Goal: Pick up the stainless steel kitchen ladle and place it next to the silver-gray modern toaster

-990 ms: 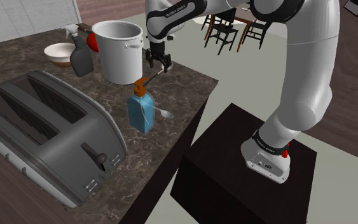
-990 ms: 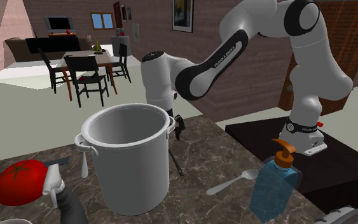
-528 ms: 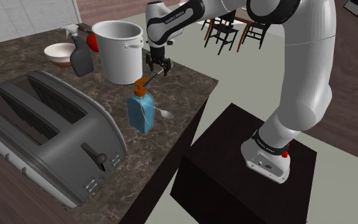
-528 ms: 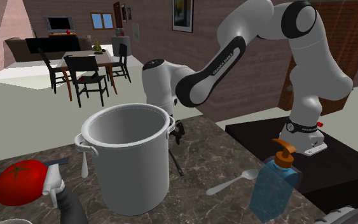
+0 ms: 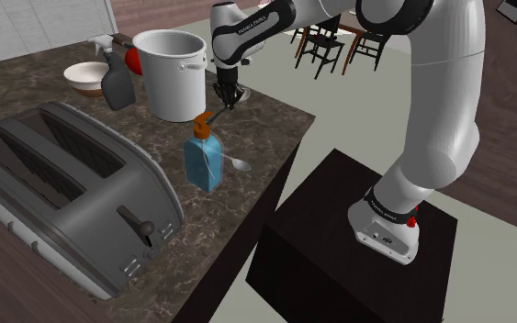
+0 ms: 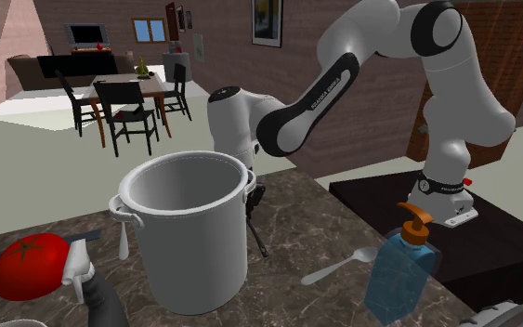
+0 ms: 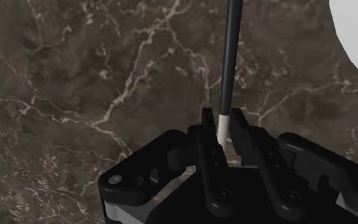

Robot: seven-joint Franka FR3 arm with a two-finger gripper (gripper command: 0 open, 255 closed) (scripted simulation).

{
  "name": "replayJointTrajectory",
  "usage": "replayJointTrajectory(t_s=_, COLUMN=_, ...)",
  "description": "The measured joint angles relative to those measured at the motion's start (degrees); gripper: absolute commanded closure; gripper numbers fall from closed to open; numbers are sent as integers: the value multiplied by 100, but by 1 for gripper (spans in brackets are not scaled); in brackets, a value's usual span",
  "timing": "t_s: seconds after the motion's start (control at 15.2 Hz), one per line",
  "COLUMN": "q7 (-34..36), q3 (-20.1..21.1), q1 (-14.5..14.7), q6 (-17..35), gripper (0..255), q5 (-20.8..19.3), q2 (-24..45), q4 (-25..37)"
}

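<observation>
The ladle shows as a thin dark handle [image 5: 218, 110] lying flat on the marble counter beside the big pot; in the second exterior view the handle [image 6: 260, 237] runs toward the counter's front. My gripper [image 5: 226, 98] points down at its far end, close to the pot's handle [image 6: 253, 197]. In the wrist view the gripper [image 7: 221, 130] is shut, with the handle's pale end [image 7: 222, 126] clasped between the fingers and the dark shaft [image 7: 230, 63] leading away. The grey toaster [image 5: 63, 188] stands at the shoulder view's lower left, well apart.
A large pale pot [image 5: 174, 72] stands just beside the gripper. A blue soap bottle [image 5: 203, 161] with an orange pump and a silver spoon-shaped utensil [image 5: 239, 163] lie between the ladle and the toaster. A spray bottle [image 5: 117, 81] and bowl [image 5: 85, 78] sit farther back.
The fingers stood apart over the handle's end a second ago and have closed on it. The hand dropped slightly toward the counter before that.
</observation>
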Motion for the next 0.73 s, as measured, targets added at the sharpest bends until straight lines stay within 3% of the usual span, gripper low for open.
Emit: replayJointTrajectory(t_s=0.73, q7=-26, q3=14, q1=-11, q6=-170, gripper=255, q5=26, q2=-109, q4=63)
